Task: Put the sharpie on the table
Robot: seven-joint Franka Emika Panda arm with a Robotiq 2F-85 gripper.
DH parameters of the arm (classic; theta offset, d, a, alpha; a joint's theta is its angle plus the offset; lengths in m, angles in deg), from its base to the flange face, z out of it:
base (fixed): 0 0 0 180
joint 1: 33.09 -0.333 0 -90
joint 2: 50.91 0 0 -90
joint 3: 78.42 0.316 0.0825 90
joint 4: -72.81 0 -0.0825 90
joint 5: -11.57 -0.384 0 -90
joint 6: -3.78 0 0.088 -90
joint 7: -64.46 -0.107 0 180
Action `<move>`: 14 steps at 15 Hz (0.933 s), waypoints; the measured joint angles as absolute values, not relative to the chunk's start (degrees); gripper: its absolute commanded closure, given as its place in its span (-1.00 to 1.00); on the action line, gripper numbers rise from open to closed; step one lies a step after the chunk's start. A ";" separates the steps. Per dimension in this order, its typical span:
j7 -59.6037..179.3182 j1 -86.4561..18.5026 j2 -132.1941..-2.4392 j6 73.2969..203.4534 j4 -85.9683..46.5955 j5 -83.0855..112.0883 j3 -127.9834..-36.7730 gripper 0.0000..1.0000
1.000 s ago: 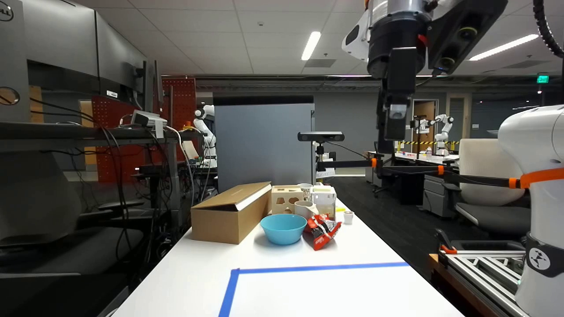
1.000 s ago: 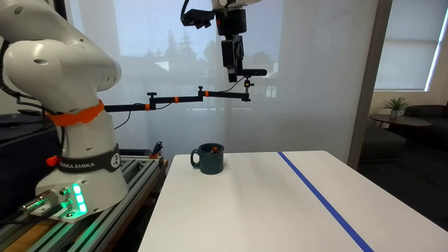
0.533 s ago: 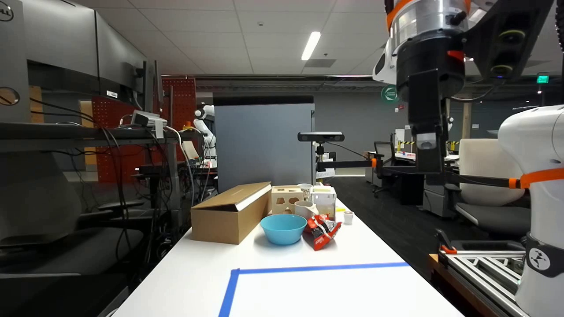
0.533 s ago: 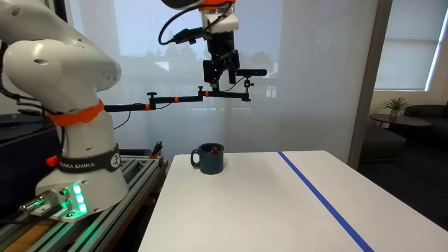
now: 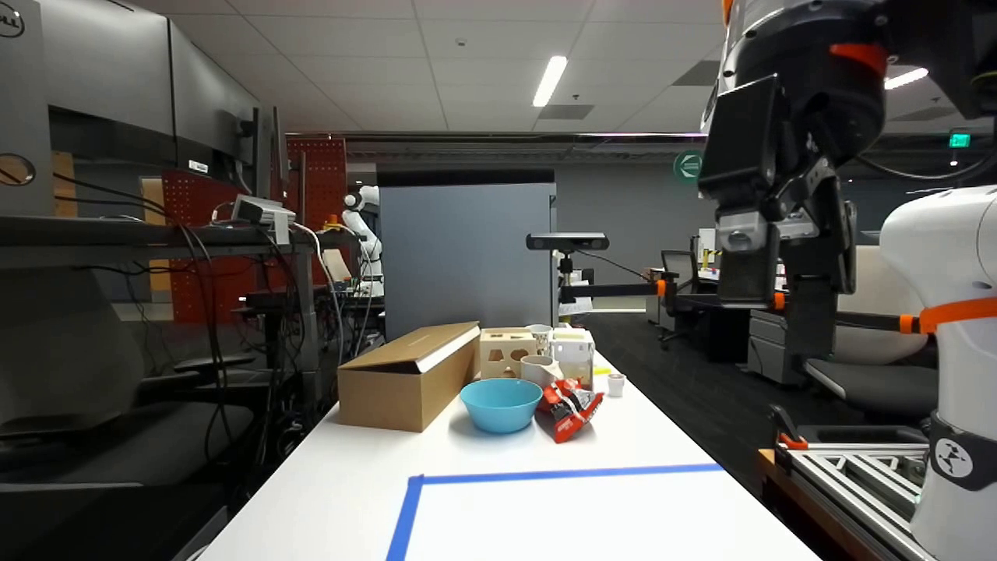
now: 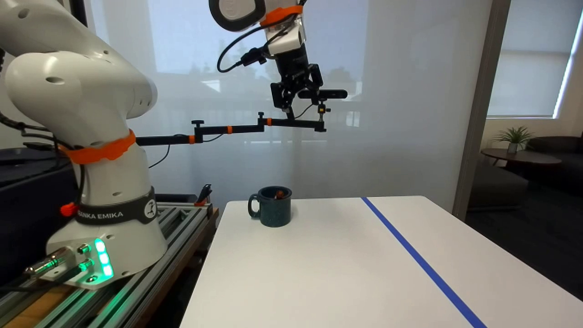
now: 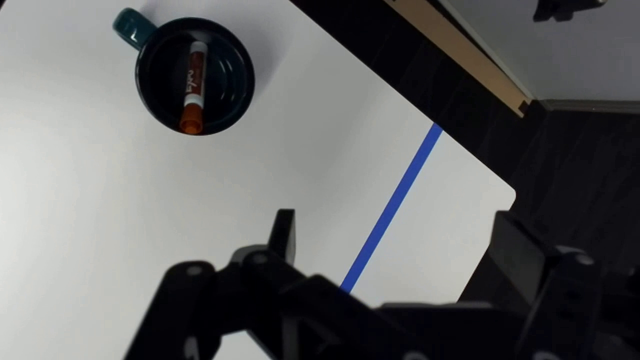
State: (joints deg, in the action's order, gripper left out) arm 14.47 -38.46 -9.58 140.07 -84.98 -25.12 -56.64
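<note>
The sharpie is a red-brown marker with an orange cap (image 7: pixel 195 82), leaning inside a dark green mug (image 7: pixel 242 95) in the wrist view. Its orange end (image 6: pixel 279 195) shows at the mug's mouth in an exterior view. The mug (image 6: pixel 275 213) stands upright on the white table (image 6: pixel 328 273), near its edge on the robot's side. The table, with blue tape lines, also shows in an exterior view (image 5: pixel 475 456). My gripper (image 7: pixel 394 215) is open and empty, tilted, high above the table. It shows in both exterior views (image 5: pixel 779 331) (image 6: pixel 304 107), apart from the mug.
A cardboard box (image 5: pixel 405 382), a blue bowl (image 5: pixel 501 405), a red packet (image 5: pixel 572 409) and white cups and boxes (image 5: pixel 537 358) stand at the table's far end. A camera on a horizontal arm (image 6: pixel 291 123) shows behind my gripper.
My gripper has turned about its axis and tilted. In an exterior view it has moved right and looks larger. Its fingers now show spread apart. The mug has not moved.
</note>
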 measured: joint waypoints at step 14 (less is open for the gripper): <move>8.23 -28.86 -19.86 154.44 -85.08 -37.38 -35.02 -1.00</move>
State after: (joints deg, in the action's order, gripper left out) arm 8.23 -28.86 -19.86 154.44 -85.08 -37.38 -35.02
